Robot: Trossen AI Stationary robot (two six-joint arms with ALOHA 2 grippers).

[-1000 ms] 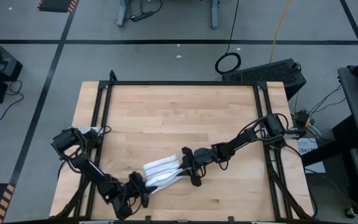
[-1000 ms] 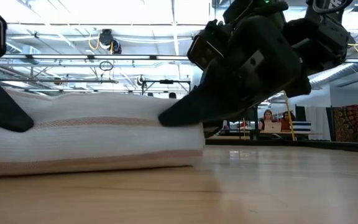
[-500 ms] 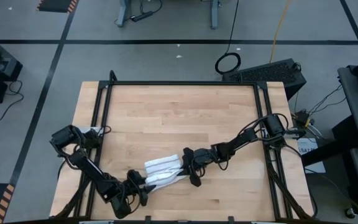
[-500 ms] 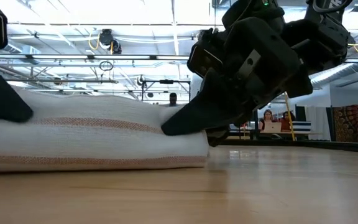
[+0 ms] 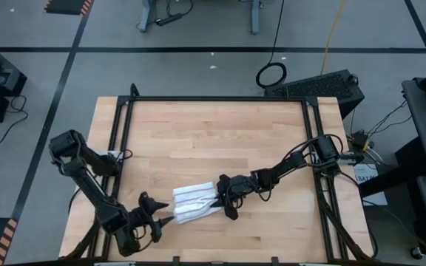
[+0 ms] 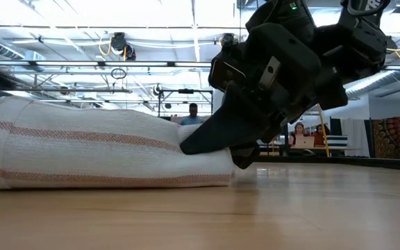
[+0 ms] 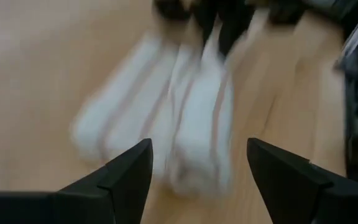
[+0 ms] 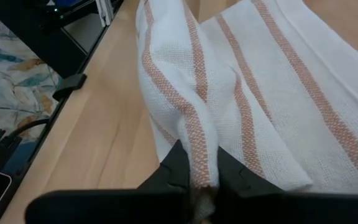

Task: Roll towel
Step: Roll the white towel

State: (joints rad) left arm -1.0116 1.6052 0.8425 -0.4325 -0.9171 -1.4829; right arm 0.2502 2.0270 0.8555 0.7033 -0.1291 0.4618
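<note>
The towel (image 5: pixel 193 202), white with thin reddish stripes, lies loosely rolled or folded into a thick bundle on the wooden table (image 5: pixel 198 133), near its front edge. The low view shows the towel (image 6: pixel 96 156) as a long bundle with its underside on the table. My right gripper (image 5: pixel 219 199) is shut on the bundle's right end. My left gripper (image 5: pixel 161 211) stands open just off the left end, raised, its fingers (image 7: pixel 126 177) apart with the towel (image 7: pixel 185 118) ahead of them and nothing between them. My right gripper pinches a raised fold (image 8: pixel 193 146) at the towel's right end between its two fingers, taking more than one layer. The fingers come from the table's right side, slanting downward. The rest of the towel lies on the table, slack.
A black frame (image 5: pixel 213 99) runs along the table's far edge and down both sides. Bare wood lies beyond the towel toward the far edge. A keyboard (image 5: pixel 316 85) sits off the table's right side. People stand in the room behind (image 6: pixel 301 132).
My left gripper has opened, let go of the towel's left end, risen and drawn back toward the table's left edge. The freed left end now lies rounded on the table. My right gripper has kept its place at the right end and rolled a little.
</note>
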